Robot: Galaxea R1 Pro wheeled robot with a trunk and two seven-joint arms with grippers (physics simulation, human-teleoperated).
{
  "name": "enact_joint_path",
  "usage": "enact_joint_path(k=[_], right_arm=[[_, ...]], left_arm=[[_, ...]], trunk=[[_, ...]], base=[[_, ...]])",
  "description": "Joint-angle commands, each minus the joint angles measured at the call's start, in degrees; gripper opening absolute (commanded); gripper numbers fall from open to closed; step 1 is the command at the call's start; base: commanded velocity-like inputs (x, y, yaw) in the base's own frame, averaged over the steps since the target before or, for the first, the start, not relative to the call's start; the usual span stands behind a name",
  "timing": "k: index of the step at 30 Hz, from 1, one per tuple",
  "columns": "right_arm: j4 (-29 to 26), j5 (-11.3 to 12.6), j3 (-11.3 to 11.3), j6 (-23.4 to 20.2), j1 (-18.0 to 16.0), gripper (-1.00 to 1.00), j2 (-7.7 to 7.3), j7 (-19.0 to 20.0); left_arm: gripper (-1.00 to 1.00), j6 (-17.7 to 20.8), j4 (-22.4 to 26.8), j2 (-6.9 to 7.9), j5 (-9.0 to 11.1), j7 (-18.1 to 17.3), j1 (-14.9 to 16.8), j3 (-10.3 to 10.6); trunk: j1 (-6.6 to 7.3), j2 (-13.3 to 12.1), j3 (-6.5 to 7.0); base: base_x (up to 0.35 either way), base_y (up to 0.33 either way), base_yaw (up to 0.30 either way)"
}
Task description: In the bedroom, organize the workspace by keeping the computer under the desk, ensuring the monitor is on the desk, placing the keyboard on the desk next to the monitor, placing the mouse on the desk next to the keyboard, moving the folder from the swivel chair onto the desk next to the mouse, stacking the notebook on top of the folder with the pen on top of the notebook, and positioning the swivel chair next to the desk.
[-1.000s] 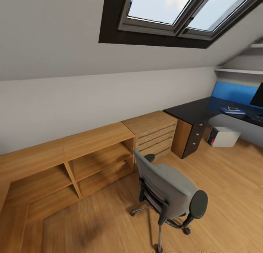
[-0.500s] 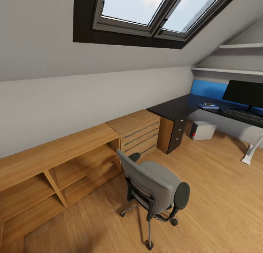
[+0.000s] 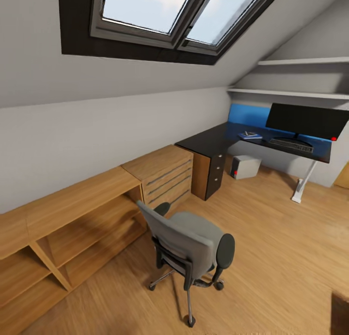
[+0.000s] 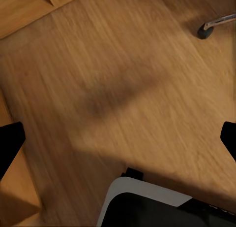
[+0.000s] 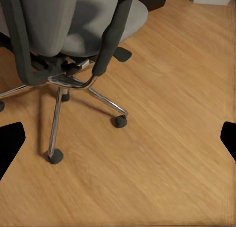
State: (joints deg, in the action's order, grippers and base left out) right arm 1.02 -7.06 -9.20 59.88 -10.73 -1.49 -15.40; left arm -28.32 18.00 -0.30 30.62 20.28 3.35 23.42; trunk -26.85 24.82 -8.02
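Grey chair (image 3: 191, 243) stands mid-floor, well apart from the black desk (image 3: 218, 139), so moving it beside the desk remains, both grippers spread wide and empty.

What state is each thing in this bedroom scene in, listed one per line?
swivel chair: upright, seat bare, out on the floor away from the desk.
desk: drawers shut.
monitor: upright on the desk, screen dark.
folder: flat on the desk, a small dark item on top.
computer: under the desk, red light on.
skylight: shut.
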Motion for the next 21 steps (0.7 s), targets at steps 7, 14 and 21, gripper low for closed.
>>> enact_joint_path(k=[7,14,21], right_arm=[[0.1,-0.6,-0.1,0.1,-0.1,1.0,0.0,-0.6],[0.1,-0.6,-0.1,0.1,-0.1,1.0,0.0,-0.6],[0.1,-0.6,-0.1,0.1,-0.1,1.0,0.0,-0.6]], left_arm=[[1.0,-0.2,0.0,0.03,0.2,0.5,0.0,0.5],[1.0,-0.2,0.0,0.11,0.3,0.5,0.0,0.5],[1.0,-0.1,0.0,0.12,0.3,0.5,0.1,0.5]], trunk=[[-0.03,0.1,-0.11],[-0.03,0.1,-0.11],[-0.03,0.1,-0.11]], base=[[0.14,0.221,-0.298],[0.058,0.065,-0.298],[0.006,0.006,-0.298]])
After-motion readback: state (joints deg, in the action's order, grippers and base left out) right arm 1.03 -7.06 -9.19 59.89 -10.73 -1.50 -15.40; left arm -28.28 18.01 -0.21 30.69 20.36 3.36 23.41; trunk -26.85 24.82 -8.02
